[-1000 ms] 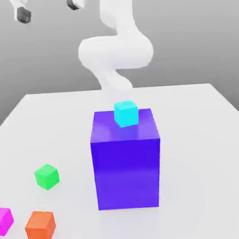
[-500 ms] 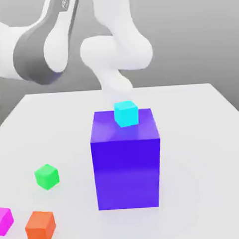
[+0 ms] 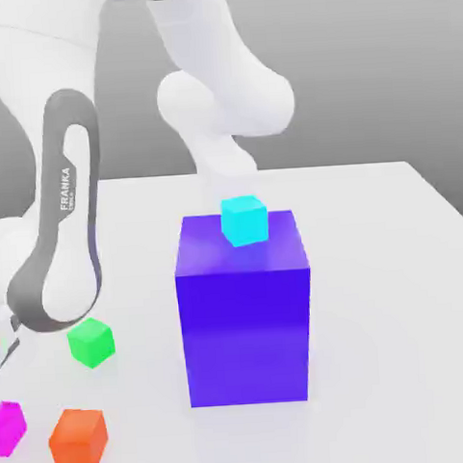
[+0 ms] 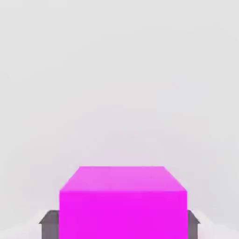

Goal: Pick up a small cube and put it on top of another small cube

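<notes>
A magenta cube (image 4: 122, 205) sits on the white table between my gripper's (image 4: 122, 225) two dark fingers (image 4: 48, 224), which press flush on its opposite sides. In the exterior view the same magenta cube (image 3: 8, 427) rests on the table at the front of the exterior view's left edge. My arm (image 3: 61, 226) reaches down towards it from above. A green cube (image 3: 91, 342) and an orange cube (image 3: 78, 439) lie close beside it. A cyan cube (image 3: 243, 220) stands on top of the big blue block.
The tall blue block (image 3: 245, 312) stands in the middle of the white table (image 3: 372, 265), to the right of the small cubes in the exterior view. My arm's base rises behind it.
My arm has swung down to the exterior view's left, over the magenta cube. The fingers have shut onto that cube. None of the cubes has moved.
</notes>
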Robot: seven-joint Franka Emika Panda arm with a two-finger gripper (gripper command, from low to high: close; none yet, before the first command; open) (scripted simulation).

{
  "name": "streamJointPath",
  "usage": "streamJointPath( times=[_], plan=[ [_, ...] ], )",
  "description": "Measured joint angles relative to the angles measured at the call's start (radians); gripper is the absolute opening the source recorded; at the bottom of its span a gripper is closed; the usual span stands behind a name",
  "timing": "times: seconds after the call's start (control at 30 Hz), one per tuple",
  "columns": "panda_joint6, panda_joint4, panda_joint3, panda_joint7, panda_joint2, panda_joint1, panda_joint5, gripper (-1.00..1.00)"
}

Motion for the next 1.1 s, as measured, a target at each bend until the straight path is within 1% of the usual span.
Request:
streamJointPath(
  times=[0.07,0.23,0.37,0.47,0.6,0.73,0.8,0.87,0.93,1.0,1.03,1.1],
  plan=[
    [-0.003,-0.001,-0.001,0.001,-0.003,0.0,-0.001,-1.0],
    [-0.112,-0.049,-0.044,0.051,-0.161,0.032,-0.042,-1.0],
    [-0.118,-0.183,-0.068,0.182,-0.303,0.048,-0.009,-1.0],
    [-0.113,-0.292,-0.089,0.318,-0.411,0.057,-0.022,-1.0],
    [-0.101,-0.439,-0.096,0.55,-0.556,0.025,-0.107,-1.0],
    [-0.094,-0.587,-0.058,0.815,-0.696,-0.059,-0.242,-1.0],
    [-0.058,-0.618,-0.045,0.872,-0.689,-0.085,-0.269,-1.0],
    [0.0,-0.623,-0.046,0.878,-0.635,-0.085,-0.263,-1.0],
    [0.065,-0.622,-0.048,0.861,-0.568,-0.074,-0.236,-1.0],
    [0.132,-0.619,-0.034,0.824,-0.498,-0.074,-0.182,-1.0],
    [0.154,-0.618,-0.029,0.81,-0.474,-0.072,-0.162,1.0],
    [0.154,-0.618,-0.029,0.81,-0.474,-0.072,-0.162,1.0]
  ],
)
